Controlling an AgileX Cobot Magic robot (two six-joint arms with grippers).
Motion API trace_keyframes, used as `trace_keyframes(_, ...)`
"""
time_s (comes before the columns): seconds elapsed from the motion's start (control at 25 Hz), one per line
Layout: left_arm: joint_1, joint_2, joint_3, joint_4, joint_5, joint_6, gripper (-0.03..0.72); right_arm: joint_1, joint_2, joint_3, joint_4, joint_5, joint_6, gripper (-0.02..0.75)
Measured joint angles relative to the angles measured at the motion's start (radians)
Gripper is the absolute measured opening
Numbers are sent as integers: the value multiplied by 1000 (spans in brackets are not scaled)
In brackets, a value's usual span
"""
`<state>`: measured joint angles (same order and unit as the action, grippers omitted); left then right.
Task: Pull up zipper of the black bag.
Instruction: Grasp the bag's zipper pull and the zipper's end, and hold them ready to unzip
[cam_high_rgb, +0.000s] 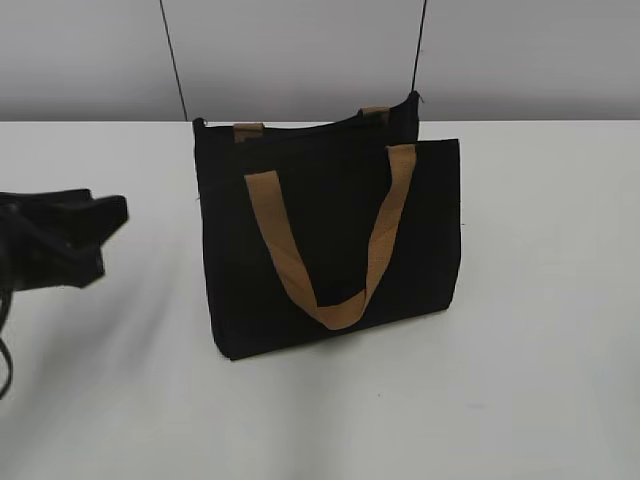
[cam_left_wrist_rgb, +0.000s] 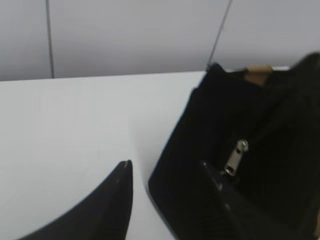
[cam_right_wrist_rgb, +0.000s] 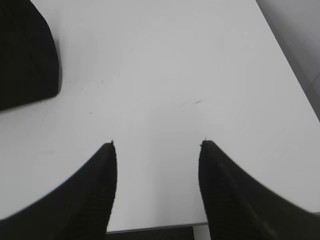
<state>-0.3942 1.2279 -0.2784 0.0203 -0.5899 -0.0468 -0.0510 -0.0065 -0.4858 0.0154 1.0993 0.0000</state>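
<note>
In the exterior view the black bag (cam_high_rgb: 330, 245) stands upright on the white table (cam_high_rgb: 540, 300), one tan strap handle (cam_high_rgb: 335, 240) drooping down its front, and the left gripper (cam_high_rgb: 105, 235) hangs off to its left, near but not touching; can't really tell its jaw state from here. The left wrist view clears that up: the left gripper (cam_left_wrist_rgb: 167, 172) has its fingers spread, with the bag's end panel right ahead and the silvery zipper (cam_left_wrist_rgb: 236, 157) pull dangling just beyond the right finger. In the right wrist view the right gripper (cam_right_wrist_rgb: 157, 147) is spread wide over bare table, a corner of the bag (cam_right_wrist_rgb: 25, 55) well off to its upper left.
</note>
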Motion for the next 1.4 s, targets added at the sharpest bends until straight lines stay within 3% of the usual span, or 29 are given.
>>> trace_keyframes(0.24,-41,275,0,187,-239,0,318,0,0,0,0,0,0,413)
trace_keyframes(0.48,-42,494,-7,224,-453,13,318,0,0,0,0,0,0,413)
trace_keyframes(0.68,-42,605,-58,238,-476,22,323,0,0,0,0,0,0,413)
trace_keyframes(0.88,-42,656,-121,240,-479,23,392,0,0,0,0,0,0,413)
trace_keyframes(1.12,-42,707,-182,237,-464,26,407,0,0,0,0,0,0,413)
trace_keyframes(1.28,-42,730,-208,236,-450,30,338,0,0,0,0,0,0,413)
trace_keyframes(1.4,-42,731,-223,236,-436,31,188,0,0,0,0,0,0,413)
